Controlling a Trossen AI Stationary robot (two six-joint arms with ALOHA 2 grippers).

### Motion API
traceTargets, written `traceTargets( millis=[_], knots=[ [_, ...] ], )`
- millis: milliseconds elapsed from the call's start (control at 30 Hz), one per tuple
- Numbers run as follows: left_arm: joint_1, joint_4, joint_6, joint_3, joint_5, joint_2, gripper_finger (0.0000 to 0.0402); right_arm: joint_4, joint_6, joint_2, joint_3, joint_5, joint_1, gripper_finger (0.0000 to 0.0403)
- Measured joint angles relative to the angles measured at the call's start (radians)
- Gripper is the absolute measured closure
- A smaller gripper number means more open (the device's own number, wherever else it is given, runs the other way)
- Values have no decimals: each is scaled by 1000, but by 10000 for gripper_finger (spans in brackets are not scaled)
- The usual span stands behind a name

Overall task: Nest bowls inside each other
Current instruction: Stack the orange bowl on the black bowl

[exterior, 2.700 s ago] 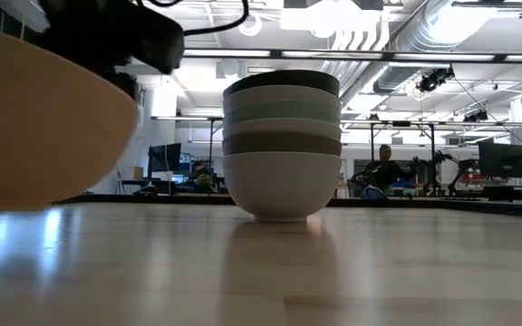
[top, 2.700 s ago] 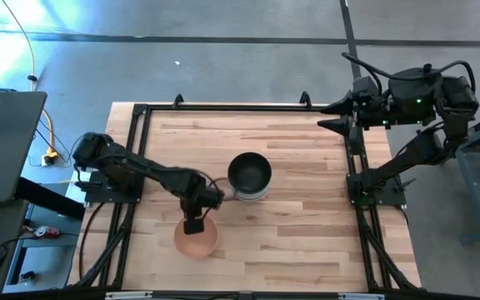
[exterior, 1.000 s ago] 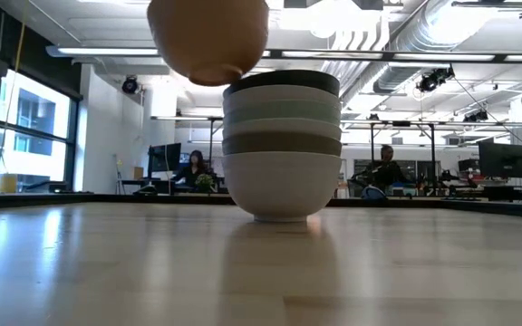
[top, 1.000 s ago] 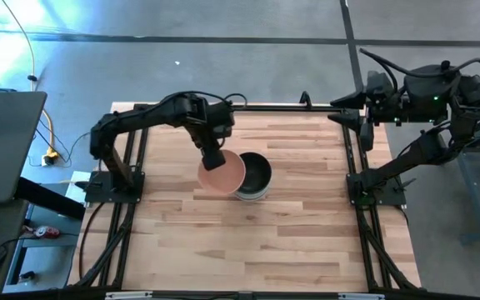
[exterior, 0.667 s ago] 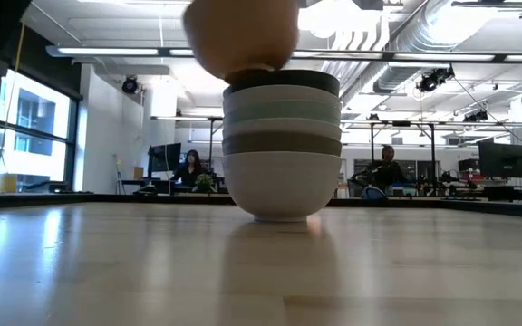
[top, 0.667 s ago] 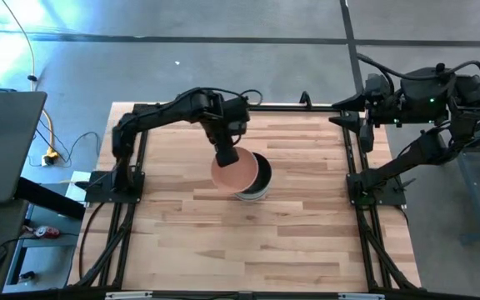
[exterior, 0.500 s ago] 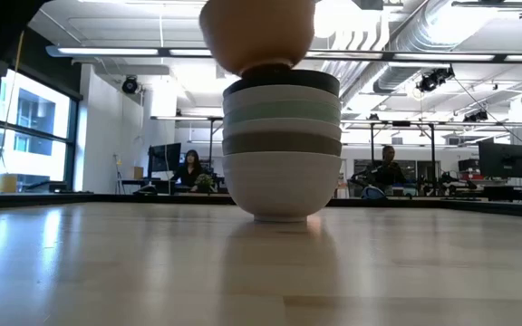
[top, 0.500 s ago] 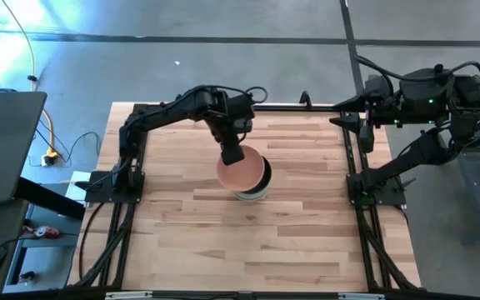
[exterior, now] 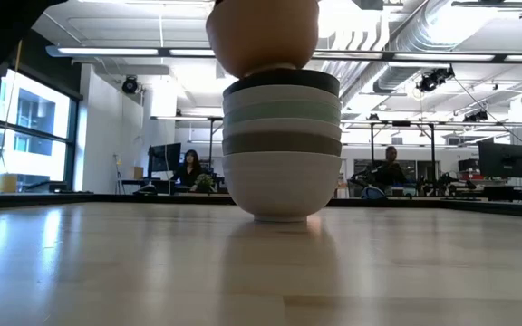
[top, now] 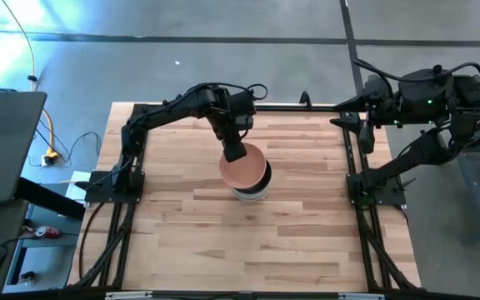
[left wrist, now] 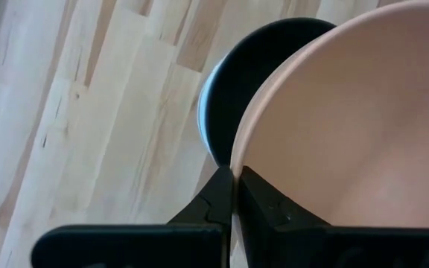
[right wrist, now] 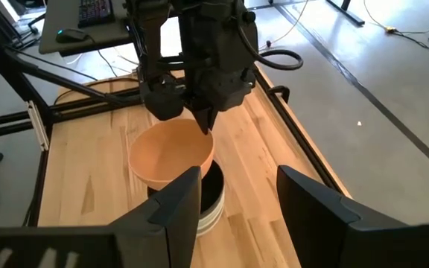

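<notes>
Over the middle of the table (top: 182, 242), the left gripper (top: 234, 153) pinches the rim of the peach bowl (top: 242, 170) and holds it above the stack of bowls (exterior: 282, 145). 2.7 seconds ago that bowl sat near the table's front edge; 1 second ago it hung to the stack's left; now it nearly covers the black bowl (left wrist: 237, 82) on top, though the left wrist view shows a dark crescent uncovered, so it sits slightly off-centre. From table height its foot seems to be at the black rim, not yet sunk in. 6 bowls are nested; this looks like the last, needing a small sideways shift, then release. At the far right edge, the right gripper (top: 340, 115) waits with its jaws partly open and empty.
</notes>
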Motion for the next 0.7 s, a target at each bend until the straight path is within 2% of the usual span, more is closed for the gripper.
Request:
traceTargets(
  millis=[400, 700],
  knots=[
    [-1, 30, -38, 0, 4, 0, 401, 3, -10, 1, 0, 18, 0, 233],
    [-19, 32, -37, 0, 8, 61, 401, 3, -9, 1, 0, 19, 0, 233]
  ],
)
